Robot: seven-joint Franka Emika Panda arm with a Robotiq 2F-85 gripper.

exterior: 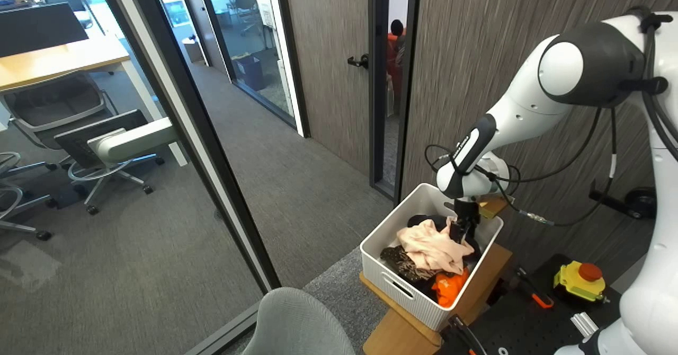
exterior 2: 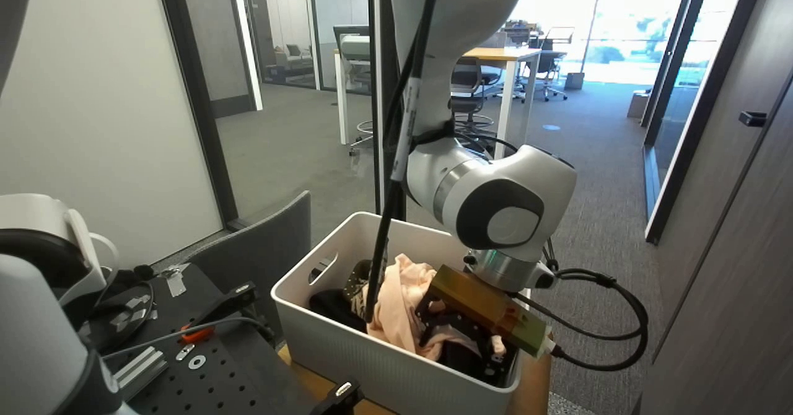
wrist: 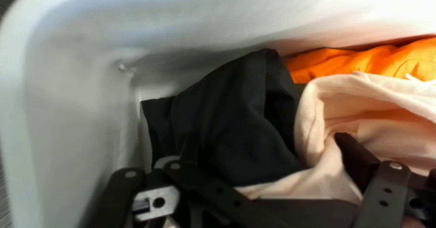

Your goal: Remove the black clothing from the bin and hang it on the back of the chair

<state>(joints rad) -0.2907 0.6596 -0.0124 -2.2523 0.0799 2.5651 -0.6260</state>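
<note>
The white bin (exterior: 373, 270) holds a pile of clothes; its wall also shows in an exterior view (exterior 2: 372, 365) and the wrist view (wrist: 78, 85). Black clothing (wrist: 231, 119) lies in a bin corner, partly under a pink cloth (wrist: 340, 95); some also shows in an exterior view (exterior 2: 457, 358). My gripper (wrist: 265, 141) is inside the bin, pointing down, with its fingers spread apart. Black clothing and a pink fold lie between the fingers; the left fingertip is hard to make out against the black. It also shows in an exterior view (exterior: 460, 234). A grey chair (exterior: 299, 323) stands beside the bin.
An orange cloth (exterior: 449, 287) and a dark patterned cloth (exterior: 405, 264) lie in the bin too. The bin stands on a wooden stand (exterior: 397, 339). A black perforated table (exterior 2: 217, 390) with clamps is nearby. A glass partition and a wood-panel wall flank the area.
</note>
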